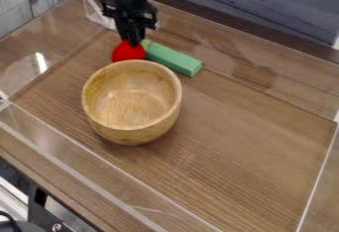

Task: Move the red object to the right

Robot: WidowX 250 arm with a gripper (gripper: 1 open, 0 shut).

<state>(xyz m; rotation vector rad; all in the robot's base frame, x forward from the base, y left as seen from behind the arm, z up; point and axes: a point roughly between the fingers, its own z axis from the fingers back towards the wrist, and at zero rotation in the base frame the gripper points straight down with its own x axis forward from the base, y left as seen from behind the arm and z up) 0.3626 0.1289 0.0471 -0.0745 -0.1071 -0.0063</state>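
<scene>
The red object (127, 52) is a small rounded toy. It rests on the wooden table, touching the left end of the flat green block (173, 58). My black gripper (130, 38) hangs straight above it, fingertips at the toy's top and jaws closed, so the toy is still held. The toy's leafy top shows just right of the fingers.
A wooden bowl (131, 101) stands just in front of the red object. A clear plastic wall (40, 38) runs around the table on the left, front and right. Bare wood stretches to the right of the green block.
</scene>
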